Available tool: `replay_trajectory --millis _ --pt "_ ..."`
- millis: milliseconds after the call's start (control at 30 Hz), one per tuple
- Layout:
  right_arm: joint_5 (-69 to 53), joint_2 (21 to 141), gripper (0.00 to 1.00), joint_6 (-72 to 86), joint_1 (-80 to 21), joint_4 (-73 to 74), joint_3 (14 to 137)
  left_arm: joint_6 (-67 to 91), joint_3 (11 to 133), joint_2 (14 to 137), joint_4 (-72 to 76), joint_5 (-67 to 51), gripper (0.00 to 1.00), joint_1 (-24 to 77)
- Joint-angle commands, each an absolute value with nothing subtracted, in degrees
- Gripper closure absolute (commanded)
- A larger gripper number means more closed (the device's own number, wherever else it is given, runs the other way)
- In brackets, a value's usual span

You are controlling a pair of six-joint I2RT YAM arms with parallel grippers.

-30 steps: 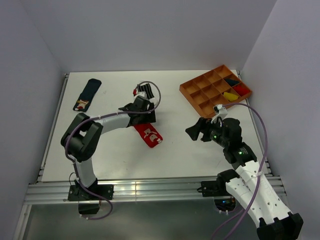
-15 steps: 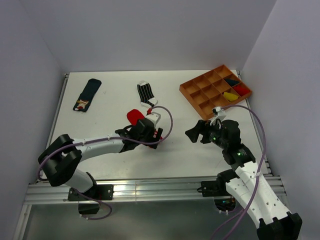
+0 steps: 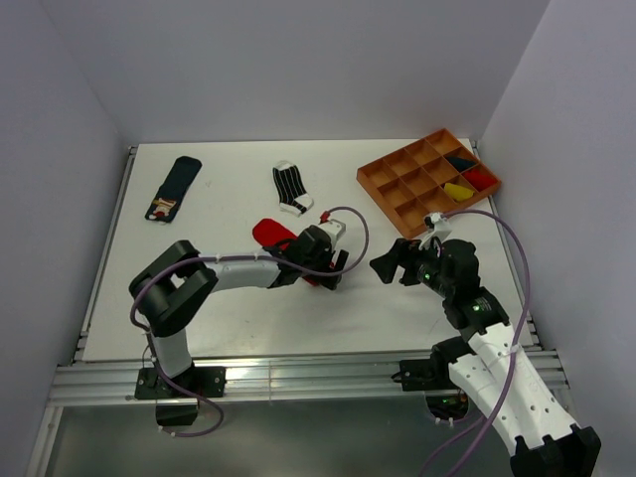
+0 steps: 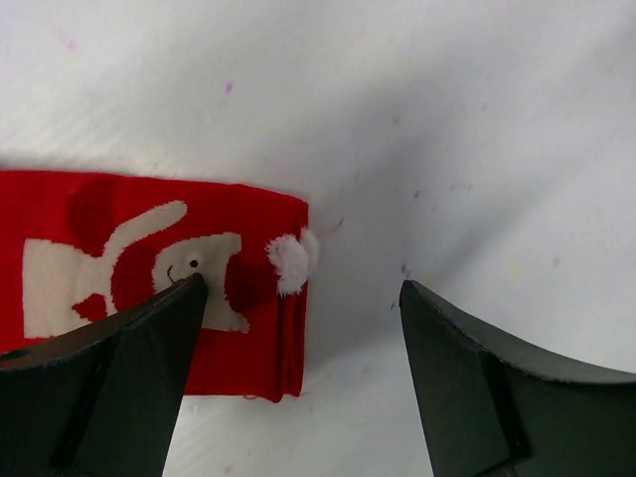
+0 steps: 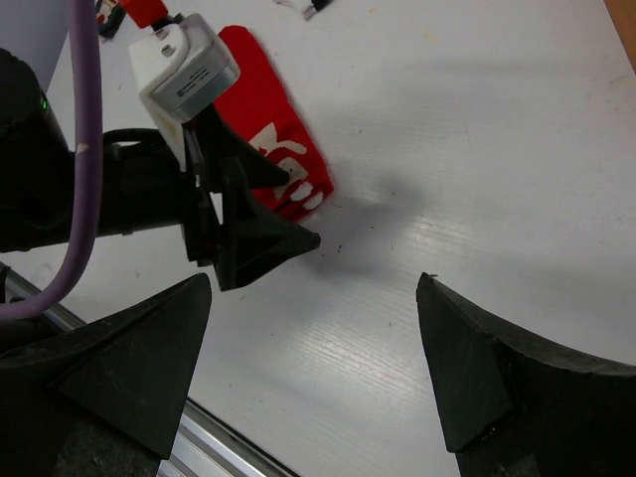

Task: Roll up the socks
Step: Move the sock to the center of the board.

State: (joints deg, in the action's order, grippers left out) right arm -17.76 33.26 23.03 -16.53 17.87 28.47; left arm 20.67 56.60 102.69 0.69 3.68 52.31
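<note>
Left gripper (image 4: 303,290) hovers wide open over the near-right end of the flat red fabric sock (image 4: 139,199), mid-table (image 3: 199,308). Right gripper (image 5: 313,288) hangs open just right of it. The dark navy sock (image 3: 174,189) and the black-and-white striped sock (image 3: 290,189) lie farther back.

bright even lighting, soft grey shadows on the table (image 4: 477,119), close foreground blurry.

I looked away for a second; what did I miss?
The left gripper swung from by the striped sock toward the near edge and rightward. It is now open over the red sock's end, holding nothing. Both socks, the navy sock and the right gripper stayed put.
</note>
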Motion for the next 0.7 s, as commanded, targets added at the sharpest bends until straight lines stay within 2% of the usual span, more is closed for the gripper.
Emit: replay_trajectory --millis 0,133,267,433,667 --pt "-16.35 32.43 0.09 22.06 -16.88 17.49 28.92 21.27 60.81 106.43 1.75 2.37 0.14 52.38" --pt "-16.08 32.34 0.09 21.80 -16.96 17.49 29.09 20.39 64.67 106.09 2.82 4.91 0.14 52.38" --pt "-15.56 31.21 0.09 21.80 -16.96 18.19 29.36 19.87 63.29 100.92 1.76 11.84 0.15 52.73" --pt "-14.24 30.94 0.09 21.80 -16.88 17.67 28.65 17.41 60.21 98.61 0.97 24.05 0.22 56.85" --pt "-13.36 30.24 0.09 21.71 -16.96 18.54 29.00 12.66 61.08 101.86 0.18 25.49 0.31 60.55"
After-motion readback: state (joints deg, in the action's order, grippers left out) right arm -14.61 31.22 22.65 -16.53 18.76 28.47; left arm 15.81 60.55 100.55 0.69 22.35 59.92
